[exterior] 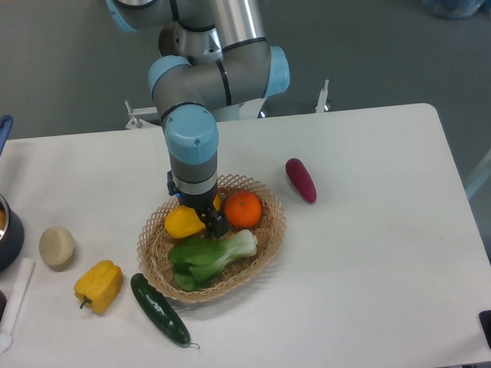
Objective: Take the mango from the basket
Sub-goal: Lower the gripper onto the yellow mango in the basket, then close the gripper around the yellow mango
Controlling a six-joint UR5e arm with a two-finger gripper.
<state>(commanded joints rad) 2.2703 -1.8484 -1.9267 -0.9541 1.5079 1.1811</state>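
End effector [212, 223] sat low in the wicker basket [268, 241], mango [183, 222] touching its left side, orange [244, 208] just right; grip state could not be told.

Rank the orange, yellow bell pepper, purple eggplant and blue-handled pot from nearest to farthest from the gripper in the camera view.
From the gripper, low in the basket:
1. Orange, in the basket just beside it, image right.
2. Purple eggplant on the table, image right, and yellow bell pepper, image lower left: too close to call.
3. Blue-handled pot, far image-left edge.
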